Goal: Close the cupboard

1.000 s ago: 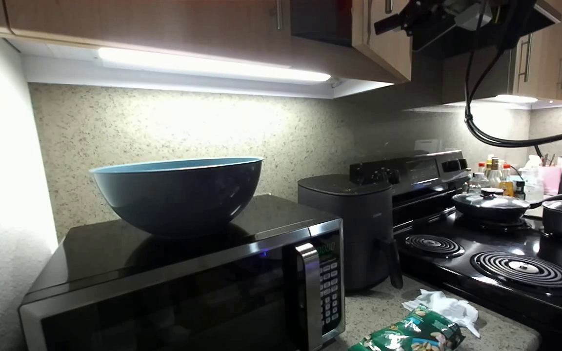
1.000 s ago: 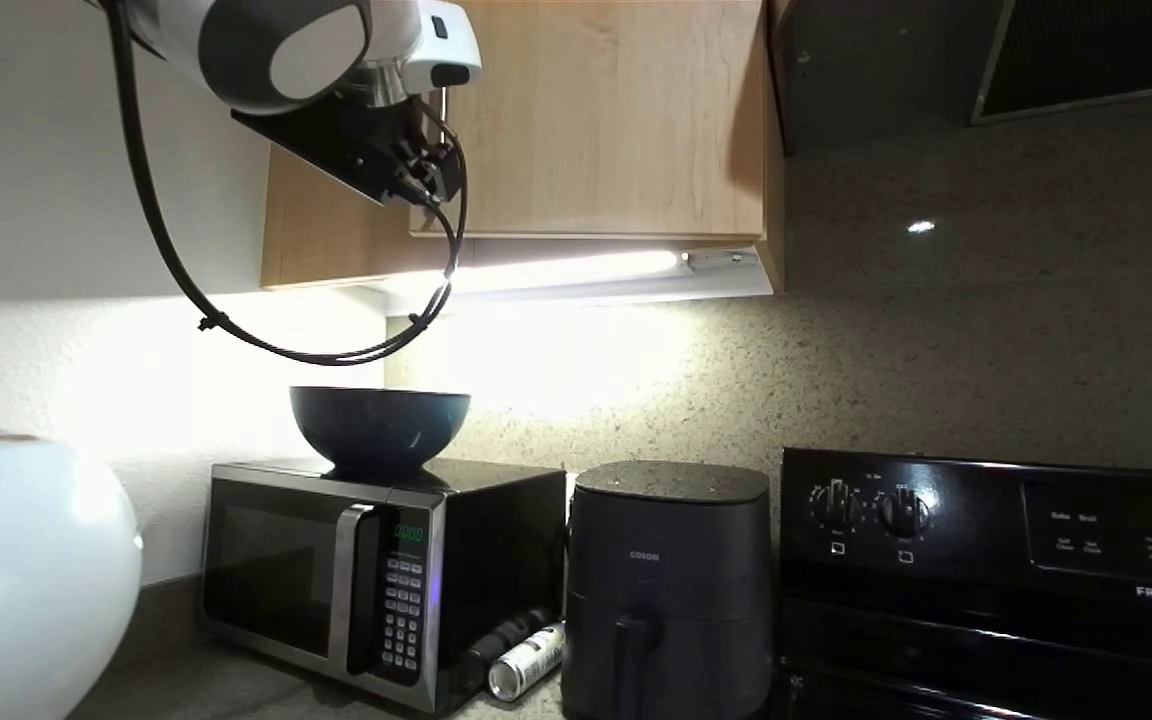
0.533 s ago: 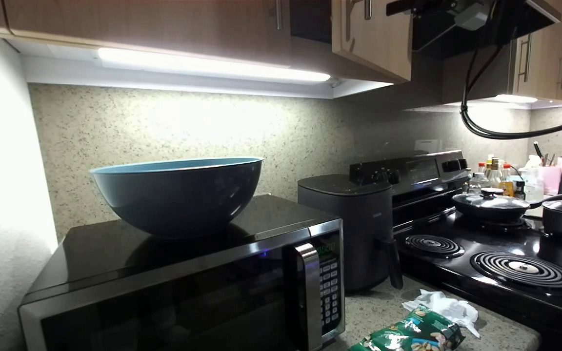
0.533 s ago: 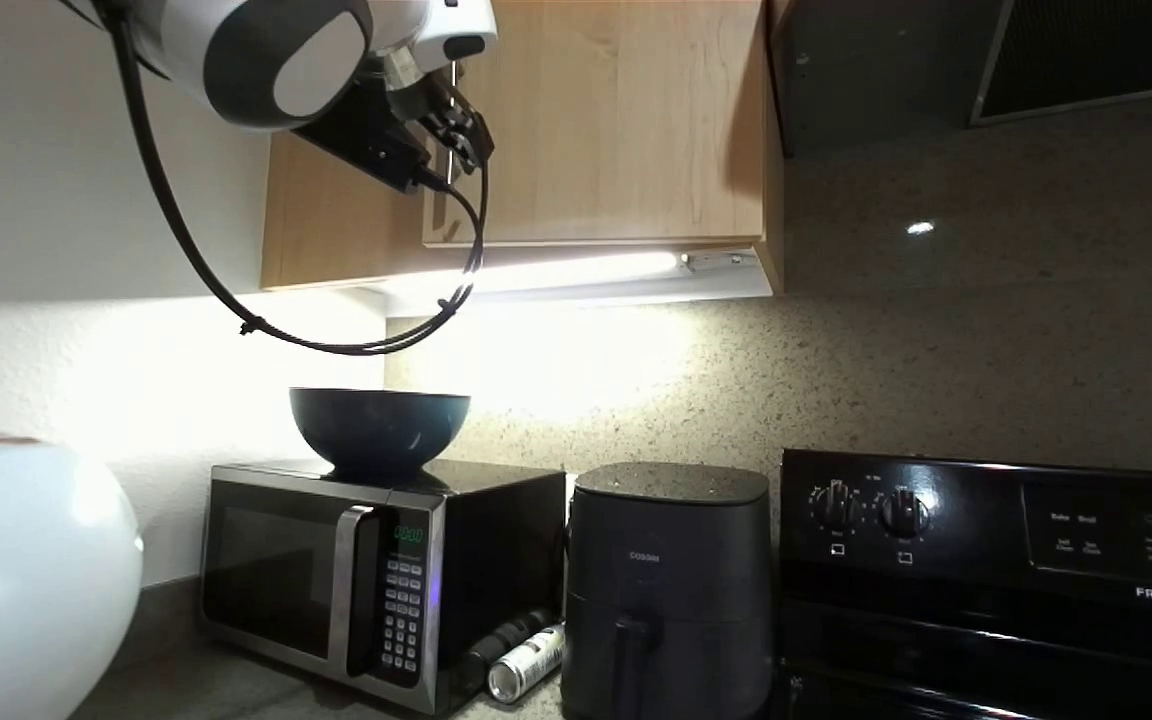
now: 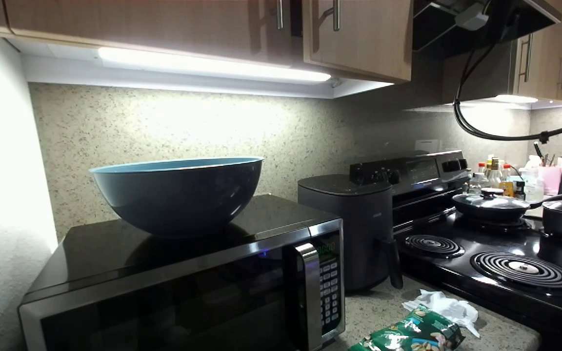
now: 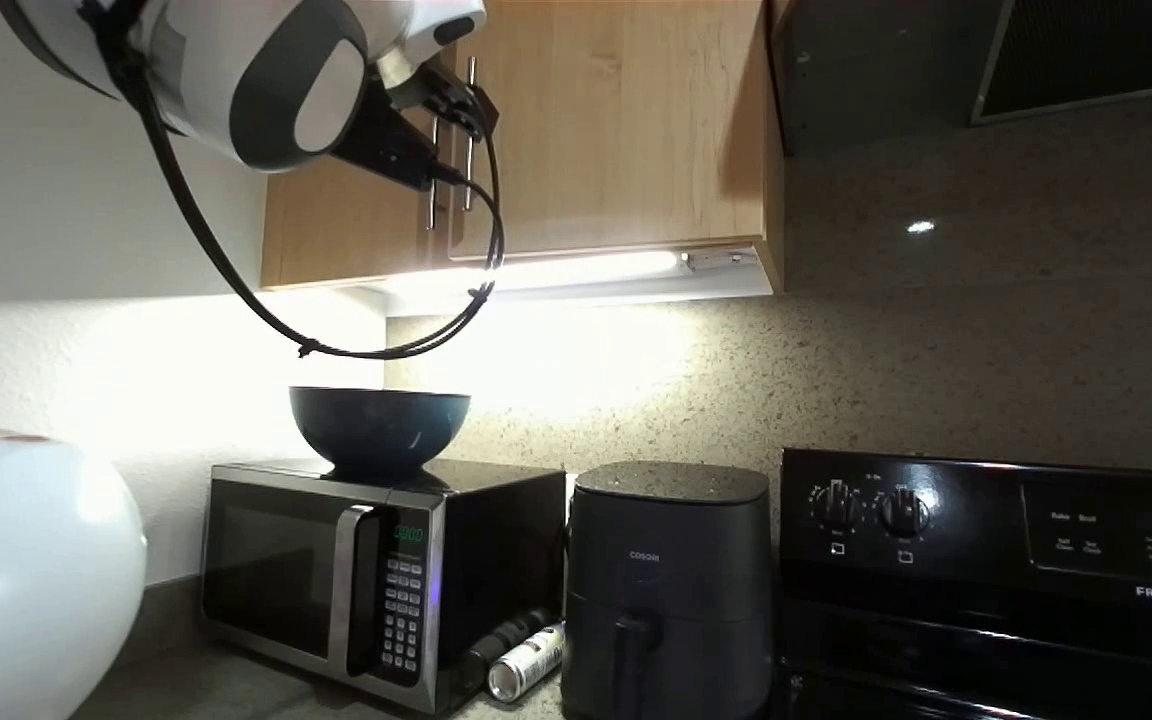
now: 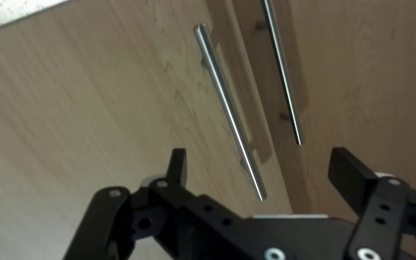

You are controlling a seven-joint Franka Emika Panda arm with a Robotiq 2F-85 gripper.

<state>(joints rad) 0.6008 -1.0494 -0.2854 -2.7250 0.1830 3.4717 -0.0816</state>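
Twice cut off, at top of both exterior views: brown flat-fronted wooden cupboard (image 6: 616,120), with door (image 5: 366,36) ajar, dark inside (image 5: 296,19) nearly hidden; at wrist-view bottom, blocky black fingers (image 7: 352,182), wide apart.

Microwave (image 5: 183,287): looming close in an exterior view, which looks from below the cupboard (image 5: 369,36) across to the stove (image 5: 456,273).
Air fryer (image 6: 696,575): seen from farther back in an exterior view facing the backsplash (image 6: 696,380) more squarely.
Handles (image 7: 231,112): close-up in the wrist view, aslant, past the gripper (image 7: 260,169).
Bowl (image 5: 178,200): common to both exterior views.
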